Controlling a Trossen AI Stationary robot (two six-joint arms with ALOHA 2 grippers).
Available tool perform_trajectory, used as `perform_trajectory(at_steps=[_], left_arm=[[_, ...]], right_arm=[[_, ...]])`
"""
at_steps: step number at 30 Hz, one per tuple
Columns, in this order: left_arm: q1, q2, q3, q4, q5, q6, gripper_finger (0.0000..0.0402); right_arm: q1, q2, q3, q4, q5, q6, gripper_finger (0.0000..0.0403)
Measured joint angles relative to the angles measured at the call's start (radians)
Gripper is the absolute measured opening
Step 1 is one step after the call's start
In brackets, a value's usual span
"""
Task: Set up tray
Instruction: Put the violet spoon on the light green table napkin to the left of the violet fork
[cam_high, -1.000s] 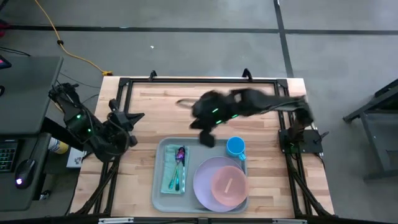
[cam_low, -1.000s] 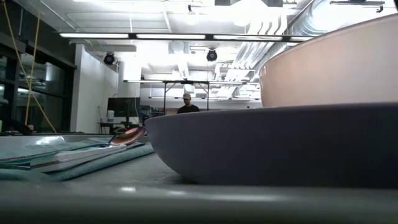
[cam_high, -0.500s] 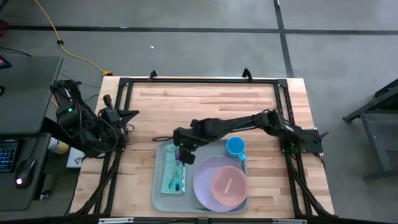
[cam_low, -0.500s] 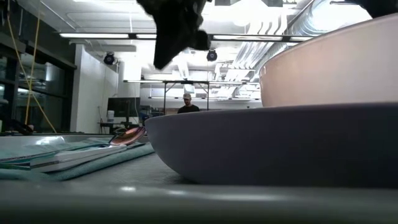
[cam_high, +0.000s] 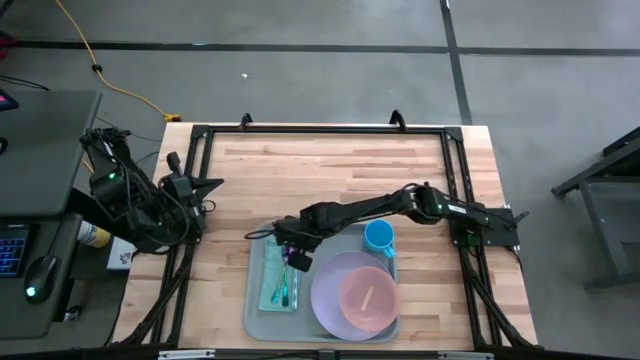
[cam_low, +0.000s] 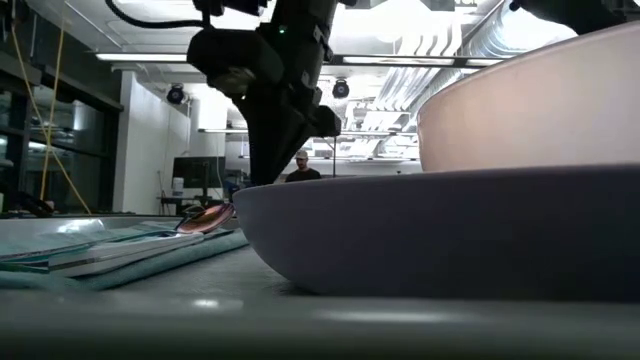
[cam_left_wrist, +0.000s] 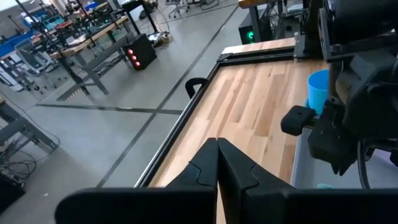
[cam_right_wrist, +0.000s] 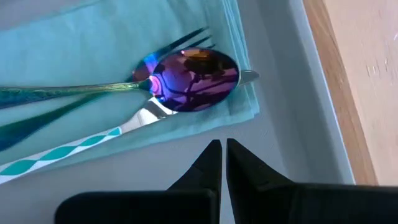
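Note:
The pale grey-blue tray (cam_high: 256, 312) lies at the table's near middle. It carries a folded teal cloth (cam_high: 270, 285) with a spoon (cam_right_wrist: 193, 71) and fork (cam_right_wrist: 189, 38) on top, and a lavender plate (cam_high: 328, 295) holding a pink bowl (cam_high: 366, 298). A blue cup (cam_high: 378, 237) stands at its far right corner. My right gripper (cam_high: 293, 258), shut, reaches down over the tray's far left part, its tips (cam_right_wrist: 221, 150) beside the cloth's corner near the spoon bowl. My left gripper (cam_high: 203, 185), shut, waits by the table's left edge. My right gripper points its shut fingertips (cam_right_wrist: 211, 155) down at the tray's bare floor (cam_right_wrist: 280, 106), just beside the cloth's corner. I cannot tell whether they touch the floor or the cloth.
Bare wood spreads over the table's far half (cam_high: 330, 160) and to the left of the tray. A black frame rail (cam_high: 320, 128) runs around the table's edges. In the low view, the plate's rim (cam_low: 420, 230) and bowl (cam_low: 530, 100) fill the foreground.
My right arm has swung from above the table's far middle toward the near left and come down over the tray's far left part, beside the spoon. My left arm has drawn back slightly toward the table's left edge. Nothing on the tray has shifted.

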Motion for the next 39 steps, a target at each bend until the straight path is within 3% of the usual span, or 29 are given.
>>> perform_trajectory(at_steps=[10, 21, 39], left_arm=[[0.000, 0.000, 0.000, 0.000, 0.008, 0.000, 0.0038], [0.000, 0.000, 0.000, 0.000, 0.011, 0.022, 0.0032], [0.000, -0.001, 0.000, 0.001, 0.012, 0.022, 0.0032]], right_arm=[[0.007, 0.004, 0.001, 0.005, -0.018, -0.012, 0.0000], [0.013, 0.010, 0.000, 0.032, -0.068, -0.212, 0.0000], [-0.024, 0.063, 0.000, 0.082, -0.116, -0.247, 0.0000]])
